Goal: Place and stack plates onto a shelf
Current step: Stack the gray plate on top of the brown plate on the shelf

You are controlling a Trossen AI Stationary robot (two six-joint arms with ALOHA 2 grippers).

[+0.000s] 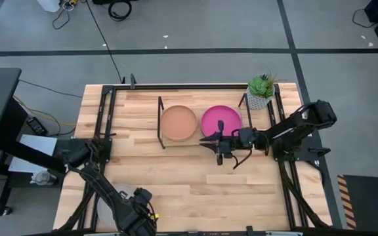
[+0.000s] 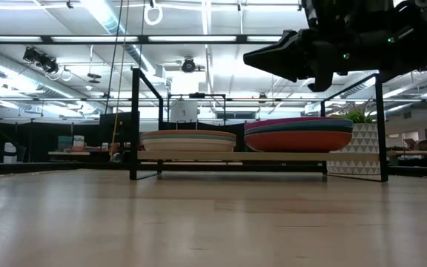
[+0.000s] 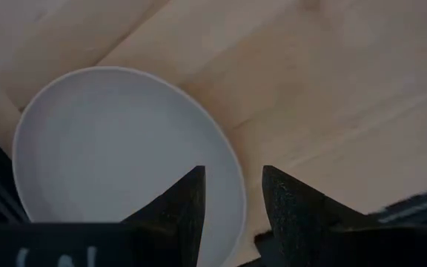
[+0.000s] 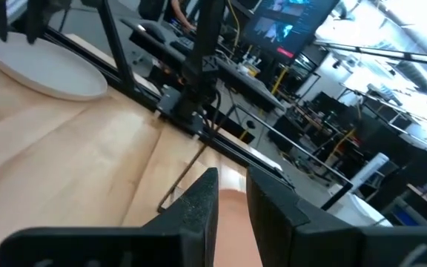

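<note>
The shelf [image 1: 161,131] stands at the table's far middle. It bears two stacks of plates: a tan plate [image 1: 178,122] tops the left one and a magenta plate [image 1: 220,120] the right one; both stacks also show in the low view [image 2: 187,141] [image 2: 299,133]. My right gripper [image 1: 203,139] hovers just in front of the magenta stack, pointing toward the table's left, a narrow gap between its fingers, empty. My left gripper [image 3: 232,196] is open at the table's near left, over a pale grey plate [image 3: 117,163] that lies flat on the table. My left gripper comes from above with one finger [image 3: 187,204] over the plate's inside and the other [image 3: 291,204] outside its rim [image 3: 232,167]. They do not touch it.
A small potted plant [image 1: 261,90] stands at the shelf's right end, close behind my right arm. Black frame rails [image 1: 104,131] run along the table's left, right and far edges. Bare wood [image 1: 195,183] lies between the shelf and the near edge.
</note>
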